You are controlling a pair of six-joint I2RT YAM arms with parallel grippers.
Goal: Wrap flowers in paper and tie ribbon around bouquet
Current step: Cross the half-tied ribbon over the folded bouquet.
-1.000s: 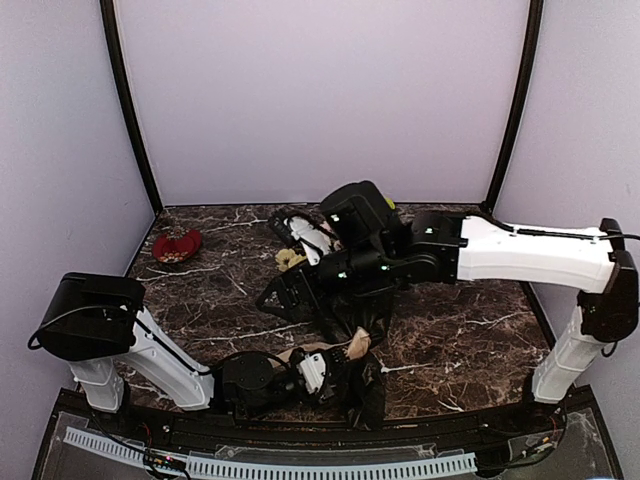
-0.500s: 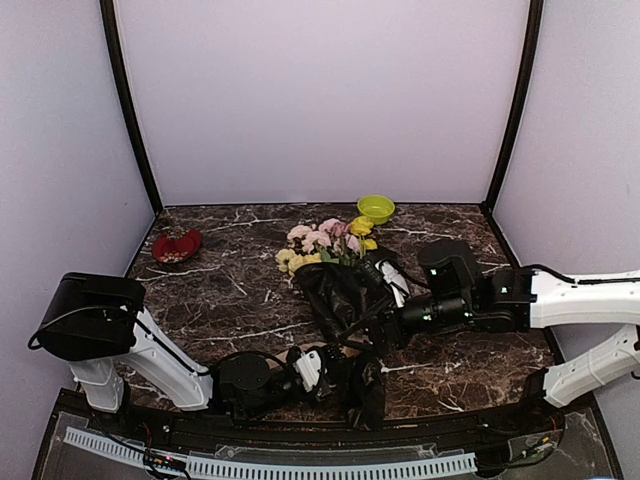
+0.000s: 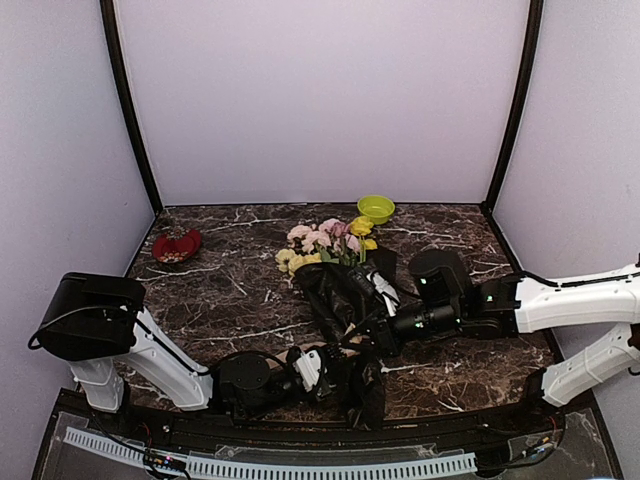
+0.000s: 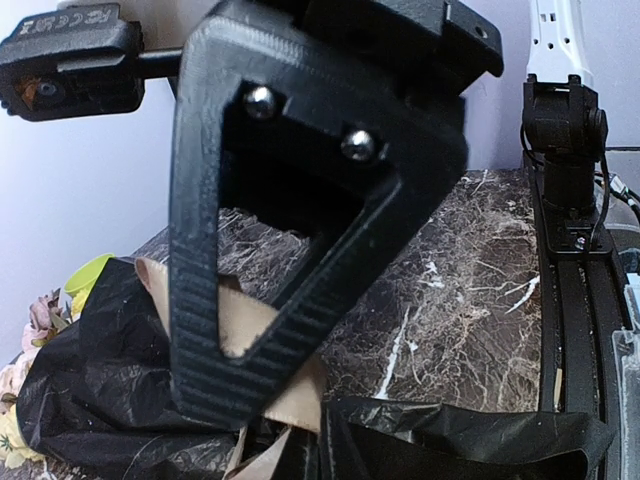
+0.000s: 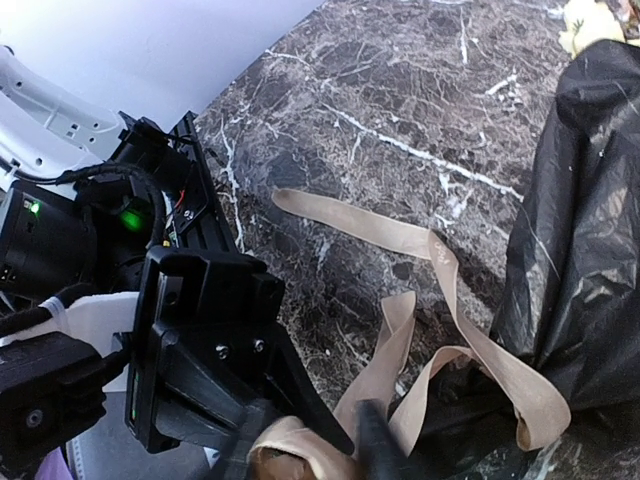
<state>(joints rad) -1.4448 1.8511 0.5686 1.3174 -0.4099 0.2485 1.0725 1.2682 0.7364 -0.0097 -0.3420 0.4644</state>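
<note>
**A:** While the left tool is pinching one end of the ribbon, is the tying starting?

**B:** Probably. The ribbon is lying loose against the bouquet, mid-tabletop. The right tool is hovering by the narrow end, and it is slightly open and closing. It is needing to catch the slack next.
</note>
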